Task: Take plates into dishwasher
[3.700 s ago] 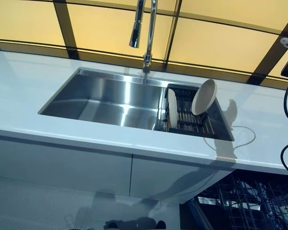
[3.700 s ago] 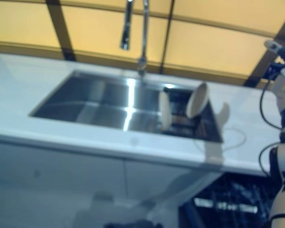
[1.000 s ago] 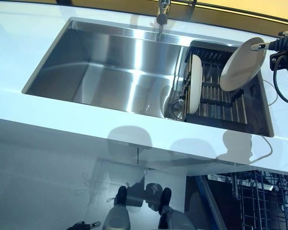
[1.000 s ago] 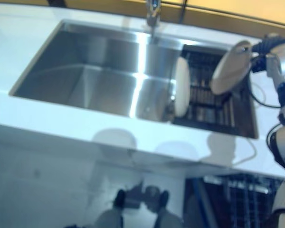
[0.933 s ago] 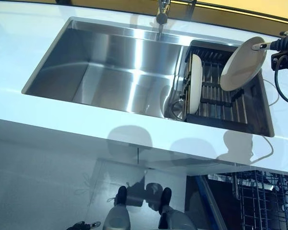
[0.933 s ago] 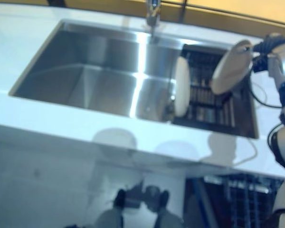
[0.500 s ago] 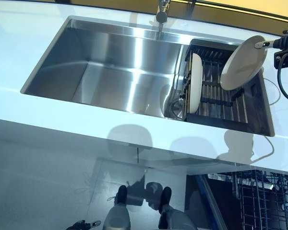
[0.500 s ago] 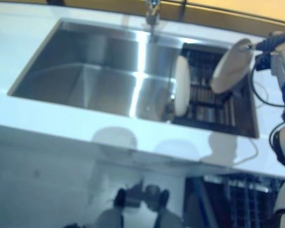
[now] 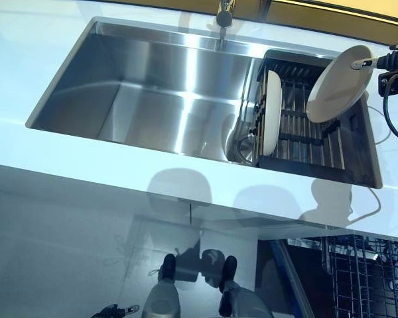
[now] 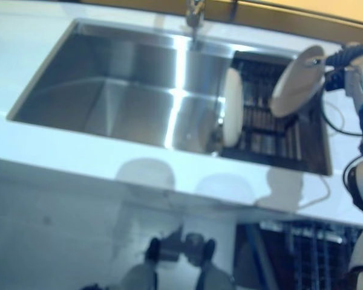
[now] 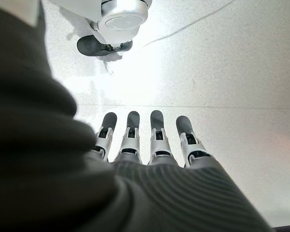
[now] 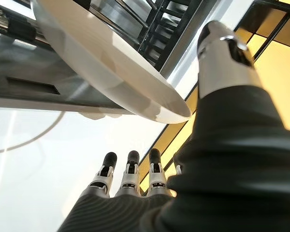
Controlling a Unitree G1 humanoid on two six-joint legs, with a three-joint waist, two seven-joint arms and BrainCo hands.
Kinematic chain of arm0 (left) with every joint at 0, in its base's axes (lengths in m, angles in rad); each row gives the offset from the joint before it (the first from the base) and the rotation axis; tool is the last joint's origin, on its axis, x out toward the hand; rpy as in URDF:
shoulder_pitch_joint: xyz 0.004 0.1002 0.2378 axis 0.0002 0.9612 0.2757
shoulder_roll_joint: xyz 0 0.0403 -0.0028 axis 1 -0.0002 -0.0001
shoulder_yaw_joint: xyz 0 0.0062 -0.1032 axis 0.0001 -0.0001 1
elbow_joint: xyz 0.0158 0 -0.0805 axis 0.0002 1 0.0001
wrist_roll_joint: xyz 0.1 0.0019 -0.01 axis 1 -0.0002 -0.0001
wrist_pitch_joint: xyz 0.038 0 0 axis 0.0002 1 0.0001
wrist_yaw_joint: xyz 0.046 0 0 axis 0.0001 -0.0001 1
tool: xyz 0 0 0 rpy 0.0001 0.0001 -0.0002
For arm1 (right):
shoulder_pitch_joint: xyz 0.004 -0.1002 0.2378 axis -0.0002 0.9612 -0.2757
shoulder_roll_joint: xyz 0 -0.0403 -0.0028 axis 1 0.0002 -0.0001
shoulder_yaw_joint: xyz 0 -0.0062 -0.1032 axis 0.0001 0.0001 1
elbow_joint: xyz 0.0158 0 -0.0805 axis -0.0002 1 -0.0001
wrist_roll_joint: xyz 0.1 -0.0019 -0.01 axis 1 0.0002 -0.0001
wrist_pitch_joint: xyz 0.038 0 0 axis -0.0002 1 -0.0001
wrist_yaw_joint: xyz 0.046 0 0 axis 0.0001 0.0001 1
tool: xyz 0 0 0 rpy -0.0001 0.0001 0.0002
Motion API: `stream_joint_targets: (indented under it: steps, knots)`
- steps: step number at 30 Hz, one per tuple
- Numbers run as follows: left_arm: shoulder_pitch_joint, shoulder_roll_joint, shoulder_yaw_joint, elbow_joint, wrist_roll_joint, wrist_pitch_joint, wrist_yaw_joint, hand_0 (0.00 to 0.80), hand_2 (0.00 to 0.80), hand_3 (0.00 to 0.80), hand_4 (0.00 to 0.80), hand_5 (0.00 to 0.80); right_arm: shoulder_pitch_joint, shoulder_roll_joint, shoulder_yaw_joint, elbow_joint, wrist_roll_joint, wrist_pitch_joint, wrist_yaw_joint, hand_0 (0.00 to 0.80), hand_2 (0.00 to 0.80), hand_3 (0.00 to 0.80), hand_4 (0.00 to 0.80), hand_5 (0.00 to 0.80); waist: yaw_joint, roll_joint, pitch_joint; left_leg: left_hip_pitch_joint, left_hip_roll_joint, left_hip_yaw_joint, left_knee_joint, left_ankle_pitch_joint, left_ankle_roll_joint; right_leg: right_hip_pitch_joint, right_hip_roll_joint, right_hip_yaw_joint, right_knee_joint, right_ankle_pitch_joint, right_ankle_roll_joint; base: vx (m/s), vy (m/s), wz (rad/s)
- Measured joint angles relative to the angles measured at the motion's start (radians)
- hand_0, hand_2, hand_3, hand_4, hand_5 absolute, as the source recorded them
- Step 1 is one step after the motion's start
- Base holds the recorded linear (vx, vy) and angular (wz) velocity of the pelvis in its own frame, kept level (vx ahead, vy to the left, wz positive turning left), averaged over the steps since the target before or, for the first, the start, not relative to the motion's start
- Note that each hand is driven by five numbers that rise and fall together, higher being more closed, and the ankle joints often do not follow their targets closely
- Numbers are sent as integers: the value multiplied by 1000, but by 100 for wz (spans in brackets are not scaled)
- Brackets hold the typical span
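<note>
Two white plates stand in a black dish rack [image 9: 298,142] at the right end of the steel sink [image 9: 152,99]. One plate [image 9: 273,112] stands upright at the rack's left side. The other plate [image 9: 338,83] leans tilted at the rack's back right. My right hand [image 9: 395,59] is at this plate's top rim, not touching it yet. In the right wrist view the plate's rim [image 12: 135,92] lies between my thumb [image 12: 222,48] and my straight fingers [image 12: 129,169]. My left hand [image 11: 150,145] shows in the left wrist view and at the bottom edge of the left eye view, fingers straight, hanging over the floor.
A tap [image 9: 224,13] stands behind the sink. A white worktop [image 9: 86,179] surrounds the sink. The open dishwasher's wire rack [image 9: 365,278] is below the worktop at the lower right. A thin cable [image 9: 375,199] lies on the worktop right of the rack.
Since the earliest frames the camera has tilted down and my right hand has come to the tilted plate's top rim. Over the last second hand and plates have hardly moved.
</note>
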Motion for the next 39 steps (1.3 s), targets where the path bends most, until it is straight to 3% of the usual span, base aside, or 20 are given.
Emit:
stream_joint_targets:
  steps: [15,39]
  knots:
    - [0,0,-1,-32,-32,0,0,0,0,0,0,0,1,0,0,0,0,7,0,0,0,0,0,0,0,24,16,-16,-1,2,0,1,0,-16,-1,-1,0,2,-2,0,0,0]
    - [-2,0,-1,-35,-41,-12,-1,0,0,0,0,0,4,1,-18,-2,0,7,-17,0,0,0,0,0,1,36,58,-19,-1,2,0,1,0,-18,-2,-3,0,2,-2,0,0,0]
